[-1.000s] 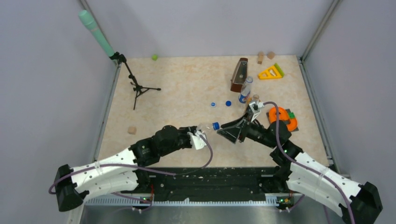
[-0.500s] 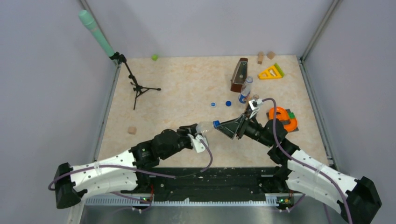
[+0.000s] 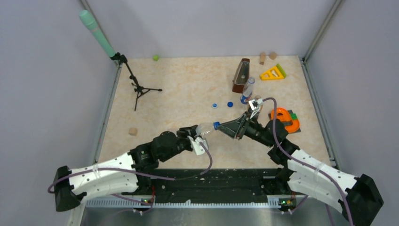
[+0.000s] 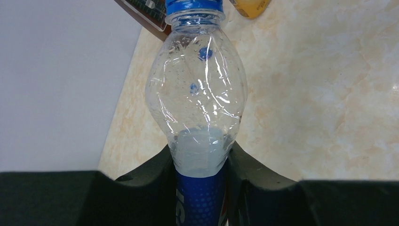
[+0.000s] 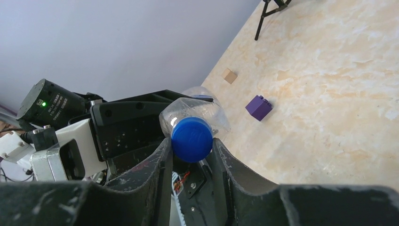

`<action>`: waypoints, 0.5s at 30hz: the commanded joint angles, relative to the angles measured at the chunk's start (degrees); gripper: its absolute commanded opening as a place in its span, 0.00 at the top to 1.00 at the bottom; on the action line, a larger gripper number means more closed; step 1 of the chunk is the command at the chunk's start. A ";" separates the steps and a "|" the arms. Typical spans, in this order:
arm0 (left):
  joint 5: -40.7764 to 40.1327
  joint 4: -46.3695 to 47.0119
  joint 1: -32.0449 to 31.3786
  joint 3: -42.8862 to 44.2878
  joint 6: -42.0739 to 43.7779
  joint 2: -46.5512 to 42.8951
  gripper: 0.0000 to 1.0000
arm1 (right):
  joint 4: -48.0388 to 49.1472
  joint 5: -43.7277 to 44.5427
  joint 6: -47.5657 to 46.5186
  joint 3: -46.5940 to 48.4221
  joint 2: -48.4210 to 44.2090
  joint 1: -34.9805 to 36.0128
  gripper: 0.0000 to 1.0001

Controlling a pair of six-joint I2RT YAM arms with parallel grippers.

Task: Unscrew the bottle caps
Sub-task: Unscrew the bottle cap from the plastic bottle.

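Clamping the clear bottle (image 4: 197, 94) by its labelled body in the left end effector (image 4: 202, 165), above the desk (image 3: 179, 84). Pinching the dark blue cap (image 5: 191, 139), on the neck, in the right end effector (image 5: 190, 147). Keep the wrist in line with the neck, hold the bottle firm, twist counter-clockwise, and pull away only once loose.

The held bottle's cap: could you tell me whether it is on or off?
On: the blue cap sits on the bottle's neck, pinched by the right hand.
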 commanded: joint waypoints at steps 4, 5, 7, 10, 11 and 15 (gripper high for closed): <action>1.60 2.45 -0.29 -0.39 -0.88 -2.16 1.00 | 2.50 -0.57 -1.04 2.54 2.21 -0.23 0.83; 1.77 2.39 -0.31 -0.36 -0.93 -2.36 1.00 | 2.60 -0.75 -1.26 2.65 2.44 -0.21 0.86; 1.96 2.37 -0.29 -0.53 -0.96 -2.40 1.00 | 3.10 -1.05 -1.34 2.78 2.93 -0.27 0.89; 2.14 2.40 -0.29 -0.80 -1.67 -2.21 1.00 | 4.01 -2.76 -2.02 2.62 3.54 -0.21 1.00; 2.06 2.56 -0.29 -0.87 -2.93 -2.20 1.00 | 3.95 -3.22 -2.22 2.61 3.74 -0.22 1.00; 2.19 2.16 -0.21 -0.22 -8.21 -1.48 1.00 | 3.23 -4.61 -4.22 2.43 3.45 -0.22 1.00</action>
